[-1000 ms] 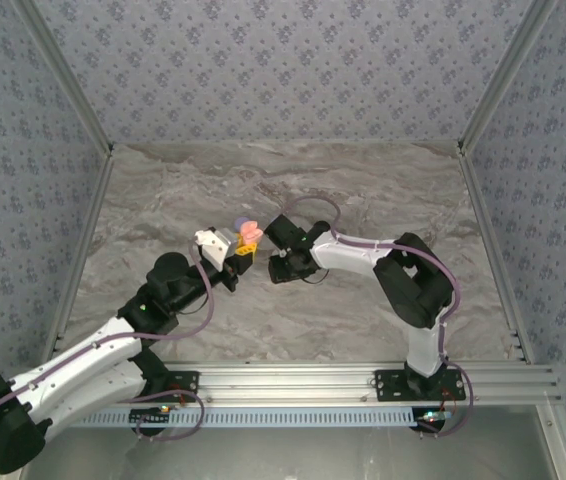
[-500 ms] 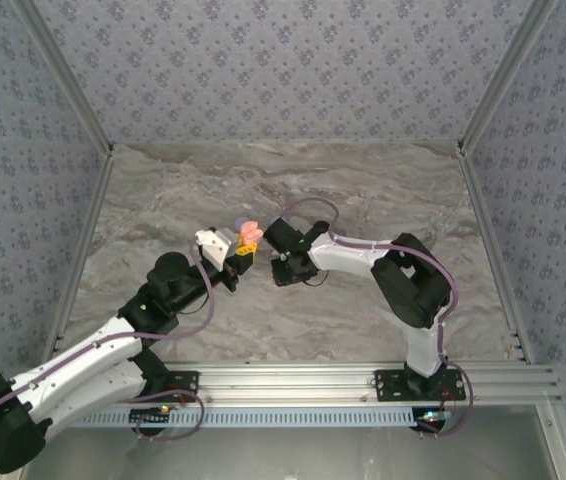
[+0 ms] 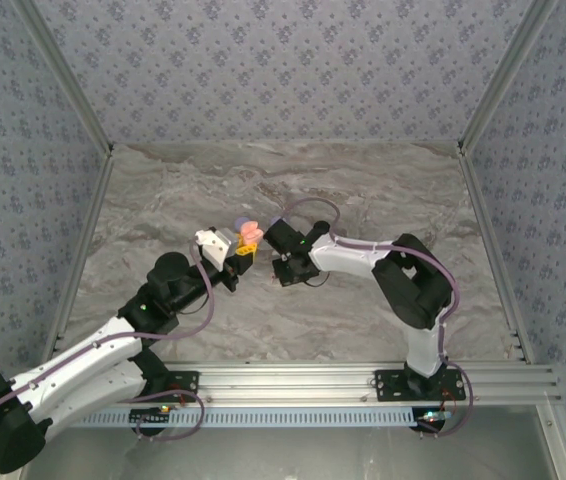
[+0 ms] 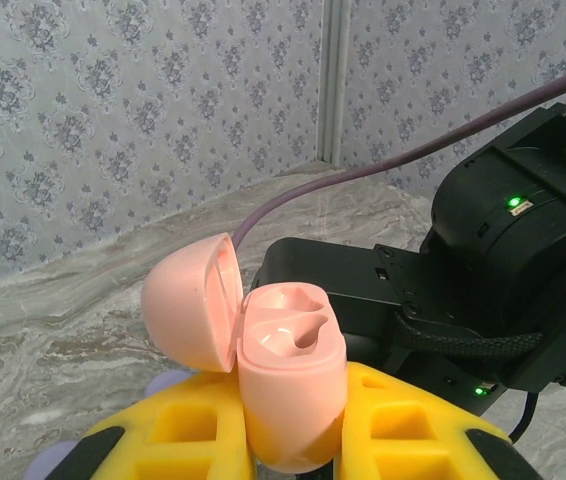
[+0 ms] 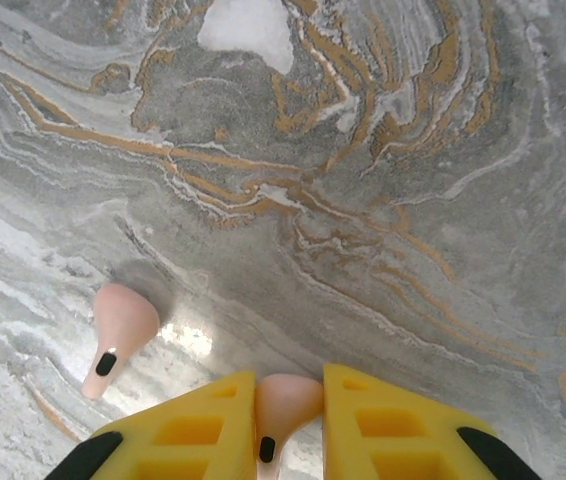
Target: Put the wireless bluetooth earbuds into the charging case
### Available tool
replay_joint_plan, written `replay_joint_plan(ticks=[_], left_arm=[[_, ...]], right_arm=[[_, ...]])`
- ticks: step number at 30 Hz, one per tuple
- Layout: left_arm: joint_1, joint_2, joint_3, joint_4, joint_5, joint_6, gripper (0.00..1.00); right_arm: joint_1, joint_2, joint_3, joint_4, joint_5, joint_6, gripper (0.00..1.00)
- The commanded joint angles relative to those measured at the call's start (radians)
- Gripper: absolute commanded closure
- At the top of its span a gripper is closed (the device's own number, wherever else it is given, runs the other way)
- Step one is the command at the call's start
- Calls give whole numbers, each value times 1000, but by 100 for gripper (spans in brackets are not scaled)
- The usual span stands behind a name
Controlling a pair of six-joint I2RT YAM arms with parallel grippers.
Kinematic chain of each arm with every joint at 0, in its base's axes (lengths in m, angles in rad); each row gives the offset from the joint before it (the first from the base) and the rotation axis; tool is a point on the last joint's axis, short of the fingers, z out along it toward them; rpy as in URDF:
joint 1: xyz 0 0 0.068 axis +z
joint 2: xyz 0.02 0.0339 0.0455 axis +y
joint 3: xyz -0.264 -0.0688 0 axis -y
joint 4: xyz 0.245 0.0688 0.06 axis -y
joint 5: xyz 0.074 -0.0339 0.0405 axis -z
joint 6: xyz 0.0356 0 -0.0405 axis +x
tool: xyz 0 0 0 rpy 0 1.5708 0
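The left gripper has its yellow fingers clenched on the lower body of a pale pink, rounded plastic charging case, holding it upright between them. The case's hinged lid is swung back to the left in the wrist view. The top of the case is exposed, and its two moulded wells both hold nothing. A small lilac object peeks out just behind the lid; what it is cannot be told. The black body of the right arm sits close behind the case.

The right gripper has its yellow fingers grasping a pinkish stemmed earbud between the tips, with the bulb towards the table and the stem, marked by a dark spot, towards the camera. Whether the bulb touches the surface cannot be told. A second pinkish earbud lies loose on the grey and ochre marbled table, near the fingers and to their left in the wrist view, apart from the gripped one.

From above, the two grippers are close together near the middle of the table, the case between them.
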Motion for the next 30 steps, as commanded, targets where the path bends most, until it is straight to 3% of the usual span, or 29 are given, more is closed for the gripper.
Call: replay_joint_plan(ticks=[1,8,18,23,30], left_arm=[[5,-11,26,23,35,-10,100],[3,-10,-6,153,158,-24,100],[-7,73,20,252,271,-36,100],[-27,138,61,247,307,-24,100],[-38,200,100,253,333,-21,100]], right_arm=[[8,-100,-52,2,53,4,79],[3,-428,-128,-12,146,-19,79],[20,-910,-250,157,96,35,79],[68,-978,-252,243,99,47,80],[136,-931,-207,301,165,-3,80]])
